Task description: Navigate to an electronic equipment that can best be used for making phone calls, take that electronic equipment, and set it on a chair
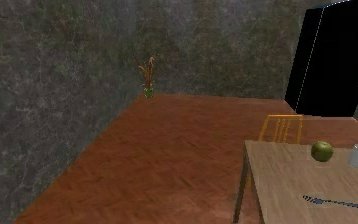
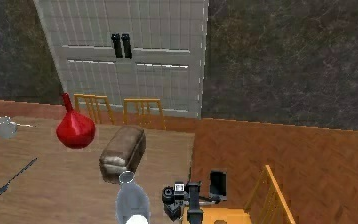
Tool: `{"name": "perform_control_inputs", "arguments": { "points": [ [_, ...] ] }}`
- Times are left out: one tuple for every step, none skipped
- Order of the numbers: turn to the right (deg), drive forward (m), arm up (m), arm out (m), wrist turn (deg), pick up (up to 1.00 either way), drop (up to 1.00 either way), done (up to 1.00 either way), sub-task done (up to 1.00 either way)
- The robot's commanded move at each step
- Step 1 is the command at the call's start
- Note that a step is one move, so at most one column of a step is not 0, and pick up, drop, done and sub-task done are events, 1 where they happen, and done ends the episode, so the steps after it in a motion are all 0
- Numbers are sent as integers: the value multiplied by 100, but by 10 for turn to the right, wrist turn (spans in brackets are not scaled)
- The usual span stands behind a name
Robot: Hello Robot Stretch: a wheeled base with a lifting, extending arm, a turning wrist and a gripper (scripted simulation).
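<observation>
gripper (image 2: 173,196) by table (image 2: 57,170) edge; dark phone-like slab (image 2: 218,183) just beside it

Home dining room, by the look of it.

Forward view: wooden table (image 1: 287,185) near right, with an apple (image 1: 322,151) and a utensil (image 1: 332,200) on it and a chair (image 1: 282,128) at its far edge. Herringbone wood floor (image 1: 157,150), dark mottled walls (image 1: 67,50). Potted plant (image 1: 148,80) in the far corner. Dark fridge (image 1: 332,60) far right.

Arm side view: table (image 2: 57,175) on the left, carrying a red vase (image 2: 75,128), bread loaf (image 2: 122,148) and utensil (image 2: 5,126). Two chairs (image 2: 92,105) stand along its far side. White panelled cabinet (image 2: 127,50) against the far wall.

Food, tableware and seating around one table point to domestic eating space.
</observation>
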Motion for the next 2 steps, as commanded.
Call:
{"name": "perform_control_inputs", "arguments": {
  "points": [
    [0, 0, 0, 0, 0, 0, 100, 0, 0],
    [0, 0, 10, 0, 0, 0, 0, 0, 0]
  ]
}}
